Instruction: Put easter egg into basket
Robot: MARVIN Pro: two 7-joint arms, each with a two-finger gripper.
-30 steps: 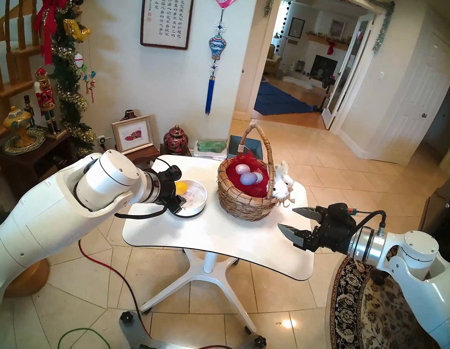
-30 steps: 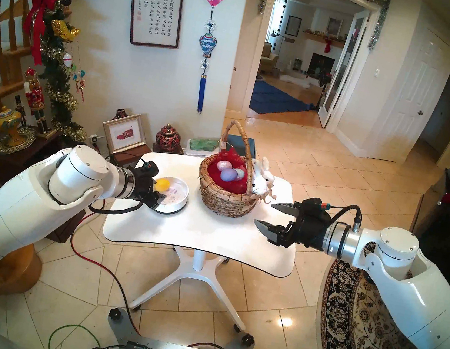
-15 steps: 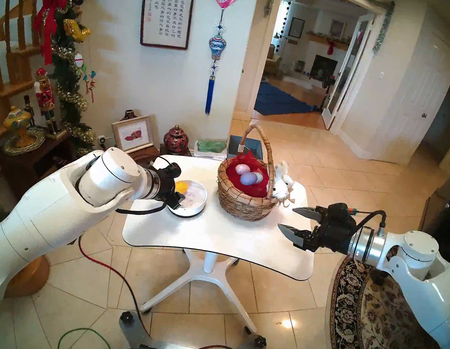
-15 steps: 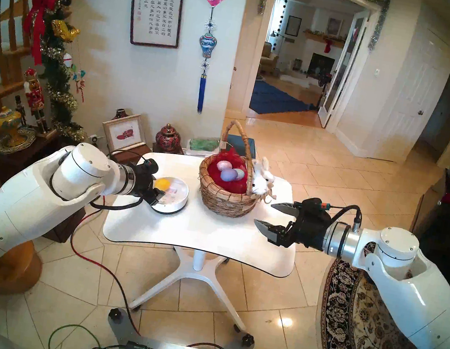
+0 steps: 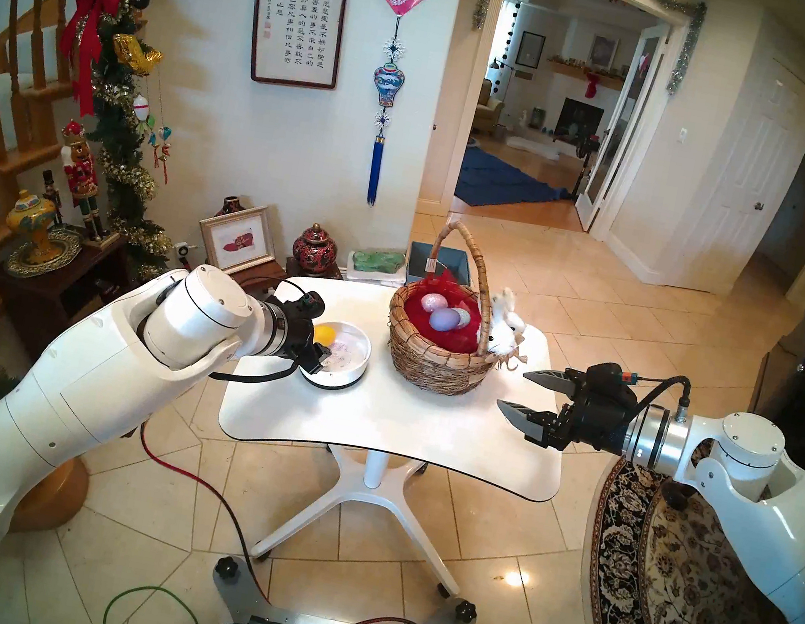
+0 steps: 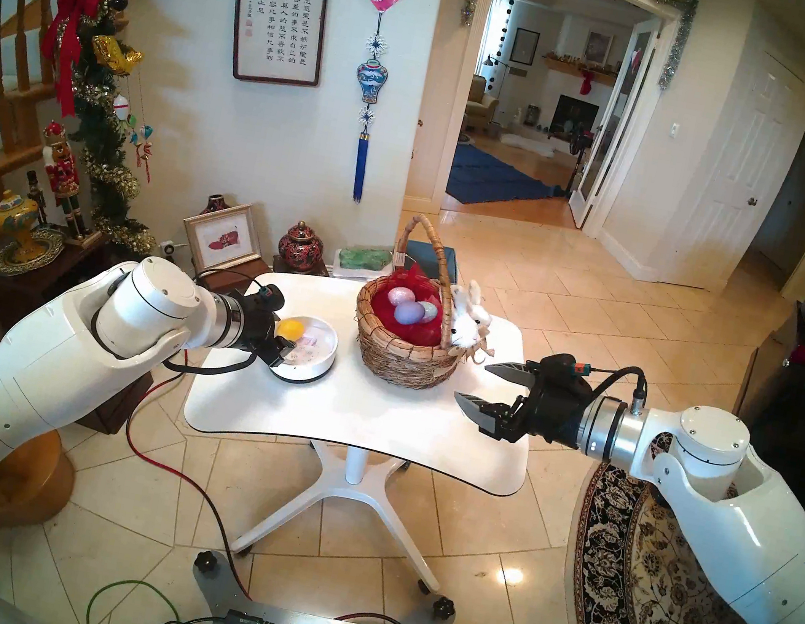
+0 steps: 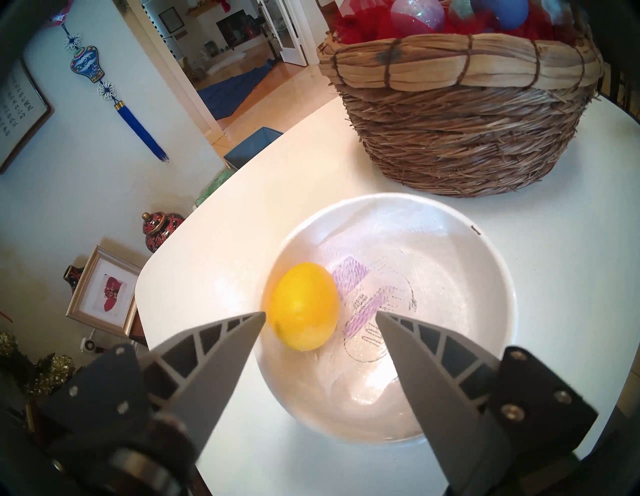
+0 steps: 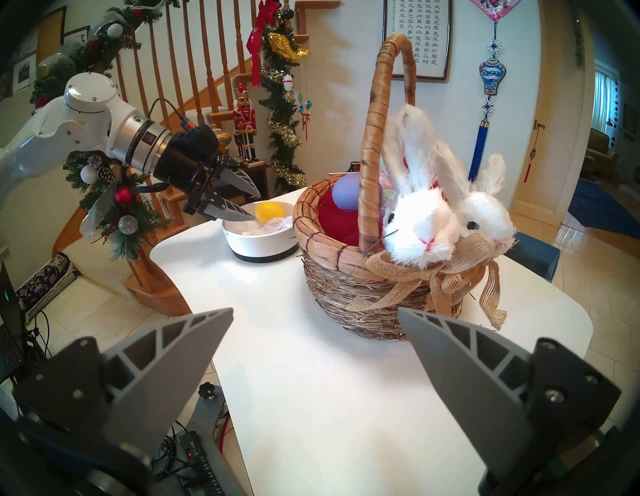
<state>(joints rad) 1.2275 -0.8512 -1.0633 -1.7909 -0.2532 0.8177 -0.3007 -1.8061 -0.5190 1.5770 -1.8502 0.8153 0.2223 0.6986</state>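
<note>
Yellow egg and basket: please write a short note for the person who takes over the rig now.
Left gripper: open, fingertips at the yellow egg, not closed on it.
Right gripper: open, empty, beside the basket.
The yellow egg lies in the white bowl on the table, left of the basket.
Done: at least three eggs lie in the basket on red lining.
Left: grasp the yellow egg, lift it, place it in the basket.

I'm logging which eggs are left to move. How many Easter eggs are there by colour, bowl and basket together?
Yellow plastic egg in the white round bowl: 1
Lavender egg in the woven straw basket: 1
Pink glittery egg: 1
Silvery glittery egg: 1
Total: 4
</note>
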